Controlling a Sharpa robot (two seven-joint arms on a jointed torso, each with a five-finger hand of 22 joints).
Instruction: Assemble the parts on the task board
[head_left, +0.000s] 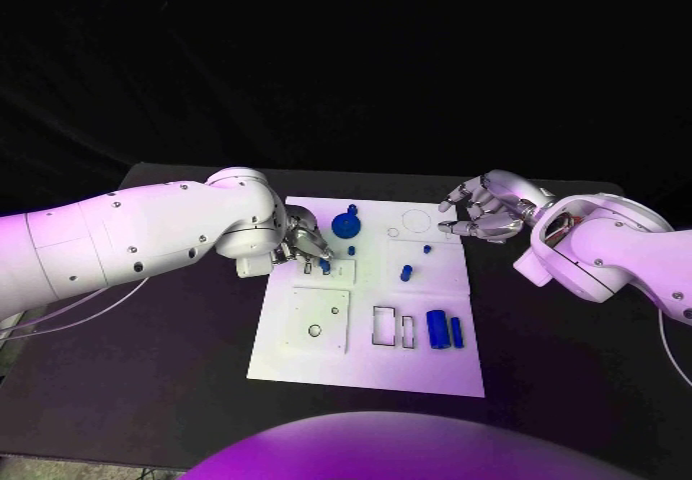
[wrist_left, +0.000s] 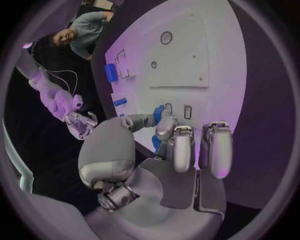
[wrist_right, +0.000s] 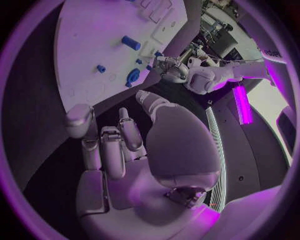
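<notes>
the task board (head_left: 310, 365) lies flat in the middle of the black table (head_left: 159, 390). on its far part sit a round blue part (head_left: 346, 223) and several small blue pegs (head_left: 407, 271). near its right edge two blue cylinders (head_left: 446, 330) lie side by side, just beside two rectangular slots (head_left: 392, 327). a raised white square plate (head_left: 319, 319) with a round hole occupies the near left part of the board.

the left hand (head_left: 303, 245) is over the board's far left edge, fingers pointing down. in the left wrist view a small blue part (wrist_left: 159, 114) is pinched between the thumb and a finger, close above a slot in the board. the left arm (head_left: 144, 240) covers the table beside that edge.

the right hand (head_left: 483, 212) is at the board's far right corner, fingers curled inward, holding nothing and clear of the parts.

black cloth (head_left: 346, 80) hangs behind the table.
</notes>
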